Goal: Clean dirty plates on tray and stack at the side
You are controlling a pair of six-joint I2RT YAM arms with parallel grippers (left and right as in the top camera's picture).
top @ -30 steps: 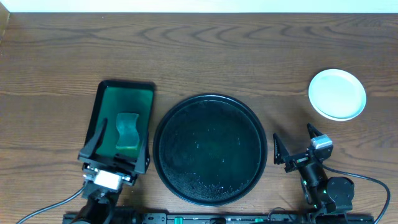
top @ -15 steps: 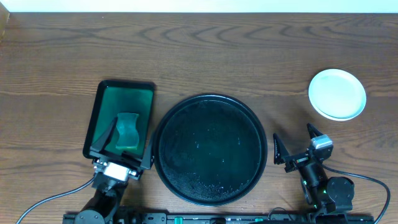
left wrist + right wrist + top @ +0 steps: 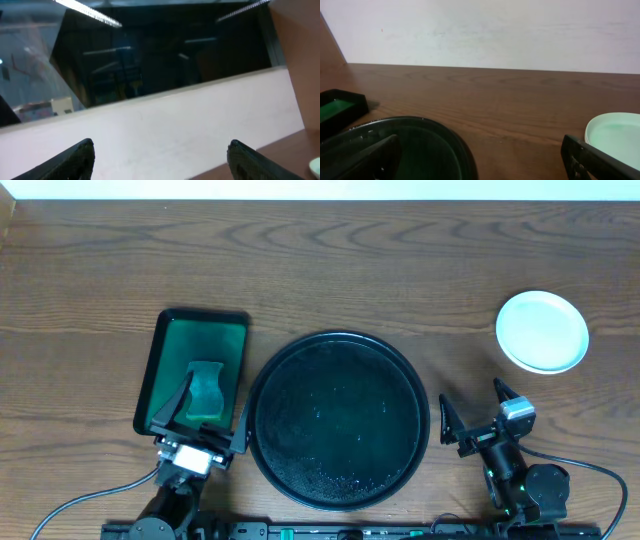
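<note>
The round, glossy black tray (image 3: 338,420), raised-rimmed and flecked with tiny pale specks, lies flat at the near middle of the wood-grain worktop (image 3: 400,270), while a pale mint-white round plate (image 3: 542,331) rests right way up, well apart to its right.

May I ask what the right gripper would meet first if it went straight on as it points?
Probably the white wall behind the table: the right gripper points over bare table between the tray and the plate.
</note>
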